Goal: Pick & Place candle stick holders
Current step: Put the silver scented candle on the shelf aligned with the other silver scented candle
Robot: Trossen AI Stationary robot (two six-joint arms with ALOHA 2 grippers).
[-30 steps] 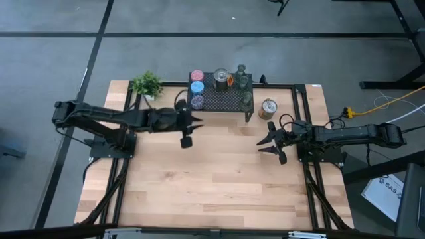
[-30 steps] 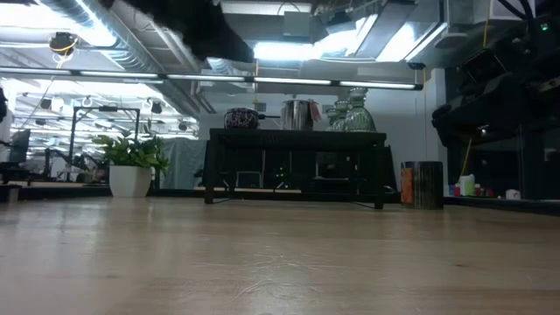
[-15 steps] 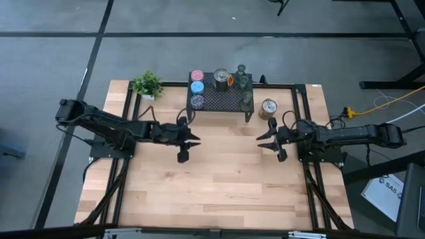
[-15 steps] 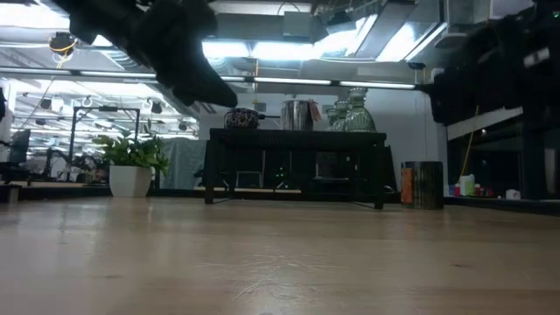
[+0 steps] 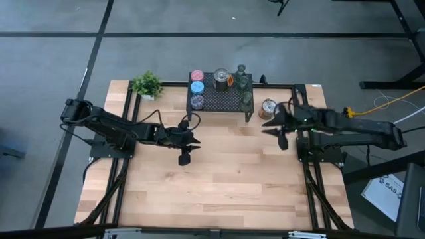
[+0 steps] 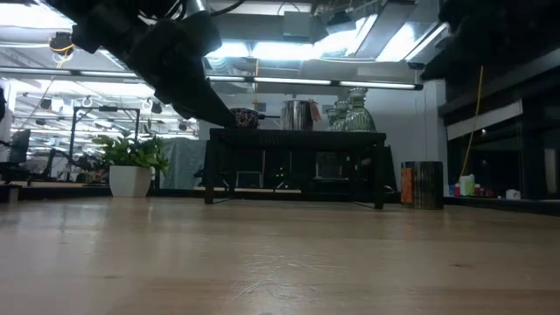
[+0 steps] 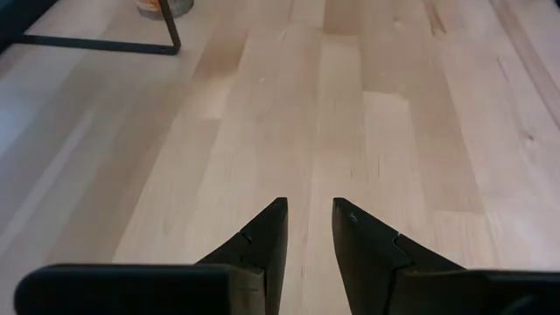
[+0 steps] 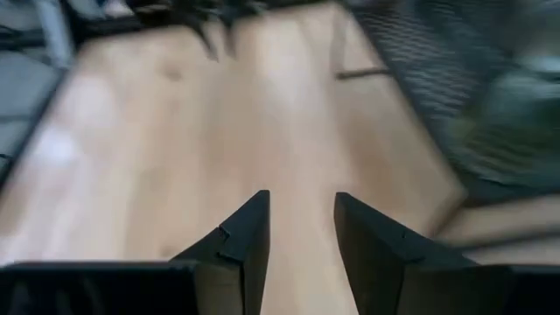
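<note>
The candle stick holders (image 5: 221, 86) crowd the mesh stand (image 5: 222, 99) at twelve o'clock on the surface; one (image 5: 268, 107) stands beside it. Small, rigid, probably slippery; grip across rims. Right claw (image 5: 279, 130), fingers spread, hovers nearest; left claw (image 5: 189, 141), slightly parted, empty.

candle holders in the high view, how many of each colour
pink holder: 1
blue holder: 1
purple holder: 1
silver-and-orange holders: 2, one on the mesh stand, one on the table
clear greenish glass holders: apparently 3
total: 8
</note>
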